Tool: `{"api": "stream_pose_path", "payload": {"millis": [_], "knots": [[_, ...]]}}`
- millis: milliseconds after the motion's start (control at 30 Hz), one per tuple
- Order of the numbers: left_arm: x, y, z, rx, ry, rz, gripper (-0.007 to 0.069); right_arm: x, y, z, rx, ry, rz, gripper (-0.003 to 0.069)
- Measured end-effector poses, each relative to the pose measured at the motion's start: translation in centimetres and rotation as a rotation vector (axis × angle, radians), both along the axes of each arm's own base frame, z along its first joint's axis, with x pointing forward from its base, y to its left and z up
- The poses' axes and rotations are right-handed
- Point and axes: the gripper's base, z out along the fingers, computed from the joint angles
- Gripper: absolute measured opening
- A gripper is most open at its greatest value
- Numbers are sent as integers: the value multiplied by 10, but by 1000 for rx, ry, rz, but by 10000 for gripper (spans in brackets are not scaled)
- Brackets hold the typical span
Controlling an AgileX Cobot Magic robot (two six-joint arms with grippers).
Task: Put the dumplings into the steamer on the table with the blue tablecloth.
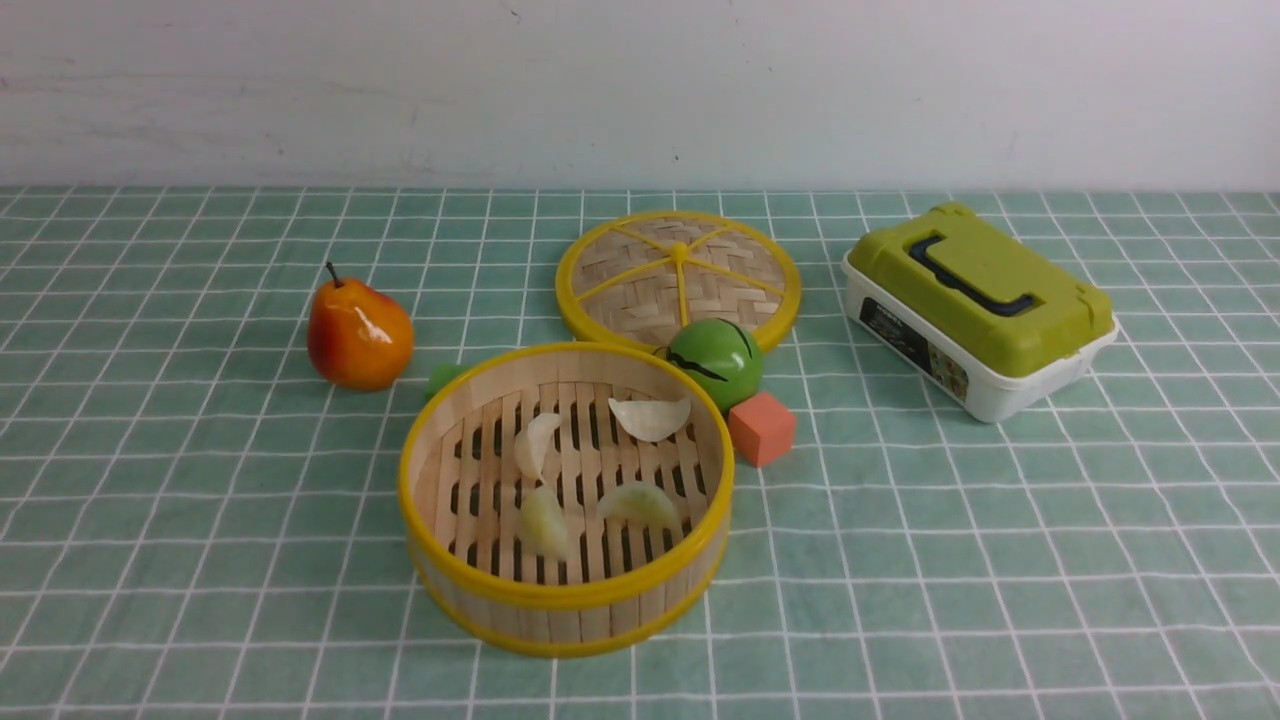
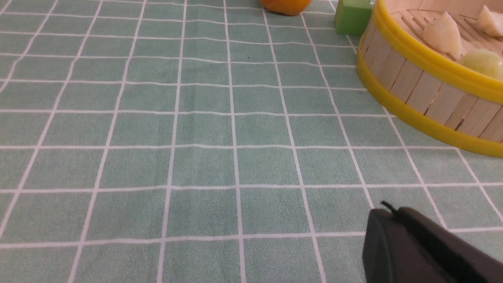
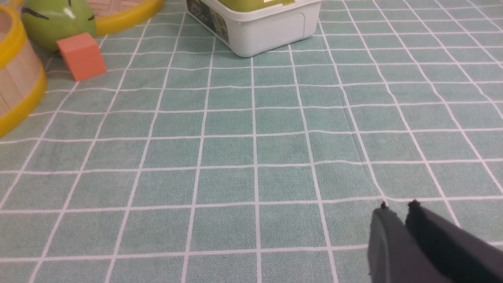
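Observation:
The steamer [image 1: 560, 600] stands mid-table on the blue tablecloth [image 1: 1000, 550]. Several dumplings lie on its slatted floor: two cream-white ones [image 1: 650, 417] [image 1: 535, 443] and two pale green ones [image 1: 545, 520] [image 1: 640, 503]. Neither arm shows in the front view. In the left wrist view my left gripper [image 2: 389, 212] is shut and empty, low over bare cloth, with the steamer [image 2: 416, 92] some way off. My right gripper [image 3: 397, 206] has its tips a narrow gap apart with nothing between them. It is over bare cloth, well clear of the steamer [image 3: 15, 78].
Behind the steamer lie its flat woven lid [image 1: 640, 275], a green ball-shaped fruit [image 1: 716, 362], an orange cube [image 1: 762, 428] and a small green cube [image 1: 443, 378]. A pear [image 1: 358, 335] stands at the left. A white box with a green lid [image 1: 980, 305] sits at the right.

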Motion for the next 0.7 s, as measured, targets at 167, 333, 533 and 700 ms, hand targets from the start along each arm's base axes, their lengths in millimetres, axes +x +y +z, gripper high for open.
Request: {"api": "stream_pose_path", "payload": {"millis": [167, 333, 533, 700], "knots": [[0, 0, 0, 0, 0, 0, -14, 0, 0, 0, 0, 0, 0, 78], [0, 0, 0, -1, 0, 0, -14, 0, 0, 0, 0, 0, 0, 85], [0, 0, 0, -1, 0, 0, -14, 0, 0, 0, 0, 0, 0, 94], [0, 0, 0, -2, 0, 0, -14, 0, 0, 0, 0, 0, 0, 95]]}}
